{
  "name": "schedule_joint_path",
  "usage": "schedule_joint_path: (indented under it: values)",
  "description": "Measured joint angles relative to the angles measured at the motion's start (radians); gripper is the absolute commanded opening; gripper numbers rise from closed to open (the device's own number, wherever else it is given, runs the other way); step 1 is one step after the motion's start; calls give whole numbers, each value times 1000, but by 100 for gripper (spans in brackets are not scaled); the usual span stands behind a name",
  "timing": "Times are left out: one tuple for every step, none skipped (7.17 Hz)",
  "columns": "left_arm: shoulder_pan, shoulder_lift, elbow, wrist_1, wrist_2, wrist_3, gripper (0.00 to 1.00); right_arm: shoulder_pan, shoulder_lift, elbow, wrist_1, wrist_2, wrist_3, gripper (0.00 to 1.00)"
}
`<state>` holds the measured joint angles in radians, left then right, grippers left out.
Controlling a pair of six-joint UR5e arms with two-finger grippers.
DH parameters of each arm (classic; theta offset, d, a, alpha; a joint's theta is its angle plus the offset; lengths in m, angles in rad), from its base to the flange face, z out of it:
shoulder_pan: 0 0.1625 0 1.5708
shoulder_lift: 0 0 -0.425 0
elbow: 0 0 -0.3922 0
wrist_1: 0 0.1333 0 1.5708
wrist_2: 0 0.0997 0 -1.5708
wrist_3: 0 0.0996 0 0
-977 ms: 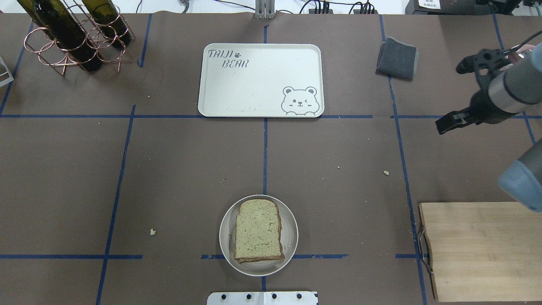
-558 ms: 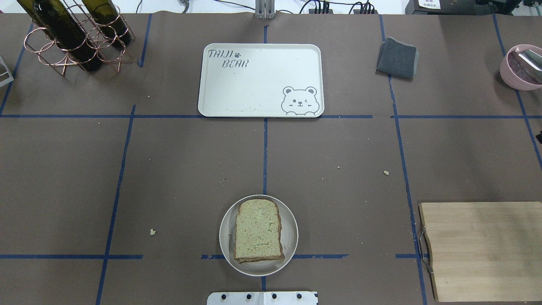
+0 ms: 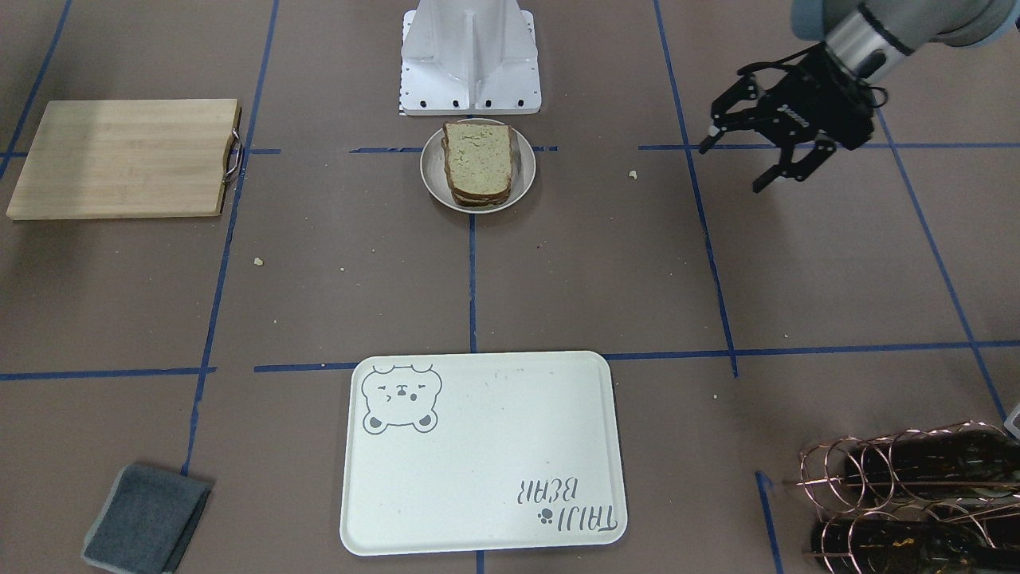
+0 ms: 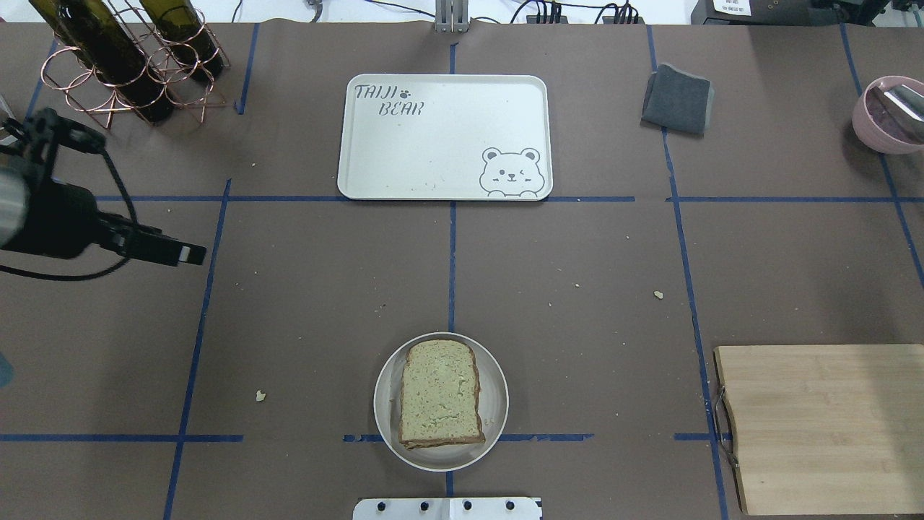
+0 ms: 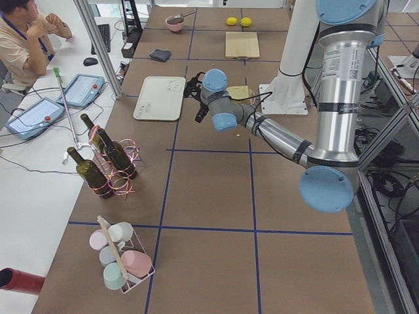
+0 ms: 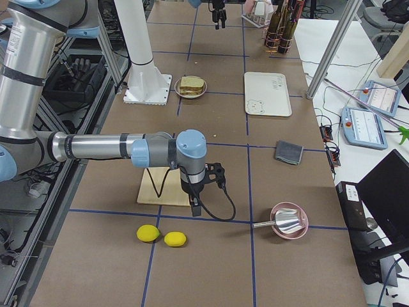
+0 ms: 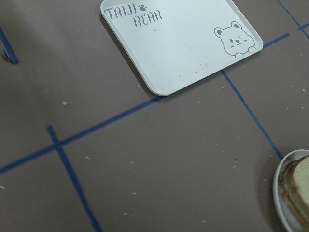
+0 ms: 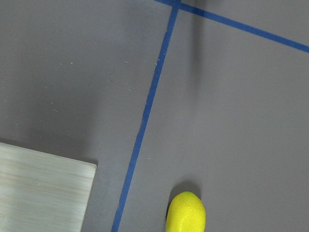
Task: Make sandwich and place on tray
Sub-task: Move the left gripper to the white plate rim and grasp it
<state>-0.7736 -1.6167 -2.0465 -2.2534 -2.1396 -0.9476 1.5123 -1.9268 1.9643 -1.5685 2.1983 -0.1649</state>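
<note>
Overhead exterior is showing the sandwich (image 4: pixel 440 393), tan bread with brown crust, lying long-ways toward the tray (image 4: pixel 440 137). Left gripper (image 3: pixel 731 167) is spreading its jaws wide; right gripper (image 6: pixel 195 208), likewise.

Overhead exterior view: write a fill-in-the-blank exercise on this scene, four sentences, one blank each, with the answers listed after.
1. The sandwich sits on a round white ____.
2. The grey lettering on the tray reads TAIJI ____.
3. The left tool holds nothing, and its jaws are ____.
4. The wine bottles lie in a copper wire ____.

Answers: plate; BEAR; open; rack.
</note>
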Motion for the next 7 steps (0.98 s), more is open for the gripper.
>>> schedule_joint_path:
  values:
    - [125,-22,-4,10,121,-146,85,14,-8,-2,1,1,-1,100]
    - [239,-45,-4,33,235,-265,77,22,-12,-5,1,1,-1,100]
    - [345,-68,2,55,341,-364,69,29,-15,-8,1,1,-1,100]
    - [426,-99,23,66,420,-446,62,33,-16,-10,1,1,-1,100]
    - [476,-155,68,79,466,-502,61,36,-16,-12,1,1,0,100]
    - [497,-210,119,91,493,-529,60,38,-17,-14,1,1,1,100]
    - [509,-244,161,97,508,-539,60,40,-17,-16,1,1,2,100]
